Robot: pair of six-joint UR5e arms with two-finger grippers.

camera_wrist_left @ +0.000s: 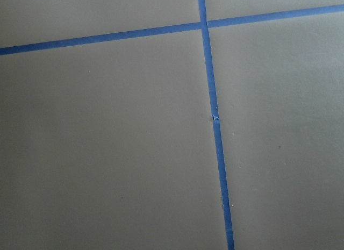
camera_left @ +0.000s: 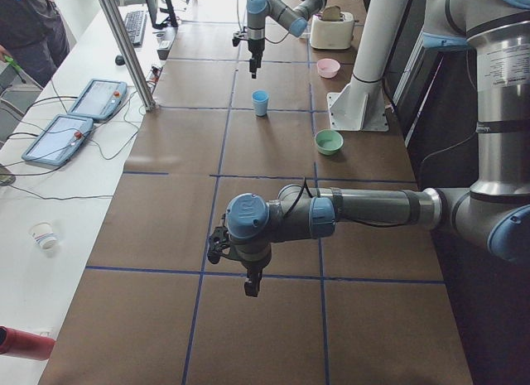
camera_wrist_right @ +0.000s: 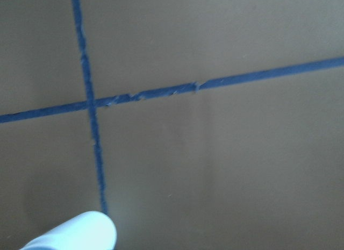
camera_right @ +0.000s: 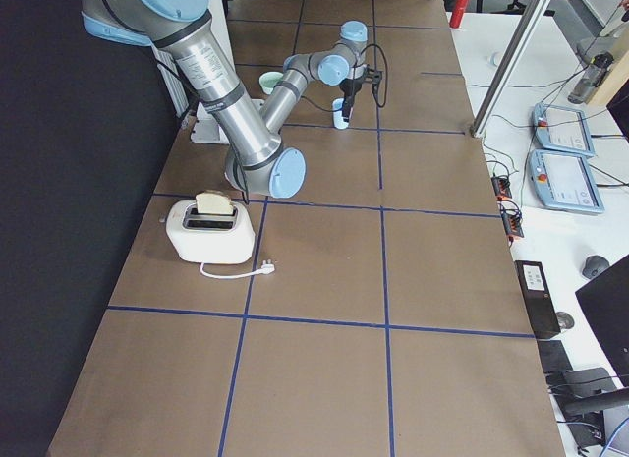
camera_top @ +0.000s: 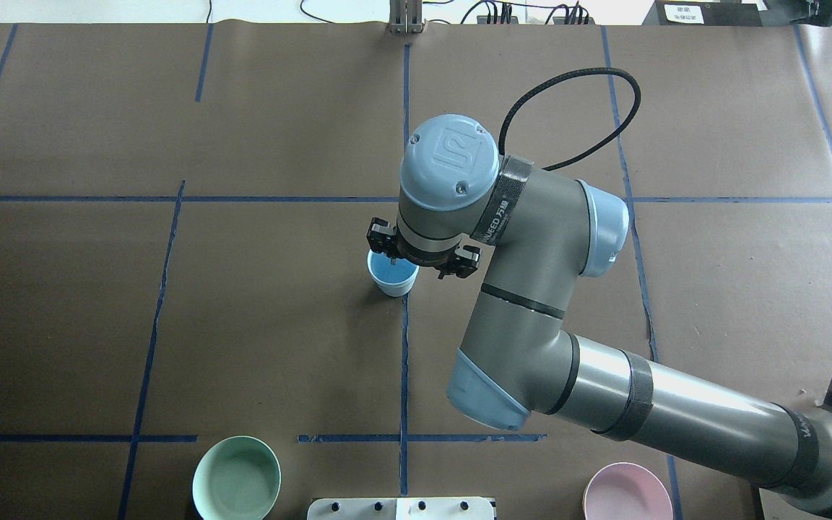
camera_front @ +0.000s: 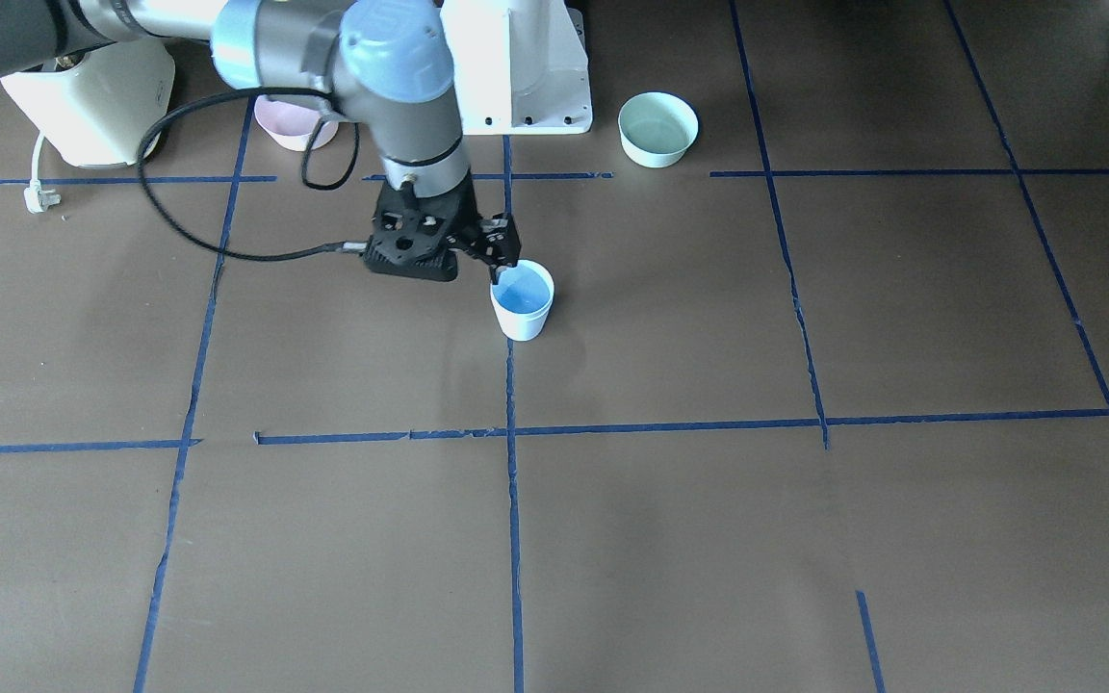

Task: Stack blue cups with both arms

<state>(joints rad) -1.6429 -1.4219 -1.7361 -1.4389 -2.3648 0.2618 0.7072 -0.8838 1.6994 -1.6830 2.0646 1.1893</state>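
**Right pincer above the cup's rim, left arm well away**

The brown tabletop (camera_front: pixel 805 539), taped into blue squares, carried everything. Your right arm (camera_top: pixel 531 339) reached over its middle with the wrist pointing straight down. The left arm (camera_left: pixel 364 209) hung over a bare square well apart from the work. The mint-green bowl (camera_front: pixel 657 128) and the pink bowl (camera_top: pixel 627 492) sat near the robot's base on either side of it, away from the action.

Only one blue cup (camera_front: pixel 522 300) showed. It stood upright on the centre tape line, and I could not tell whether a second was nested inside it. The right pincer (camera_front: pixel 502 256) was moving well above the cup's rim on the robot's side. Its fingers were wide open, not clamped on the wall. The left pincer (camera_left: pixel 251 286) appeared only in the side view, and it was open too.

If you were grasping, my advice was one finger inside the wall and one outside. I judged a light squeeze best, since thin plastic probably flexes, followed by a straight vertical lift. I'd also have brought the left arm closer first.
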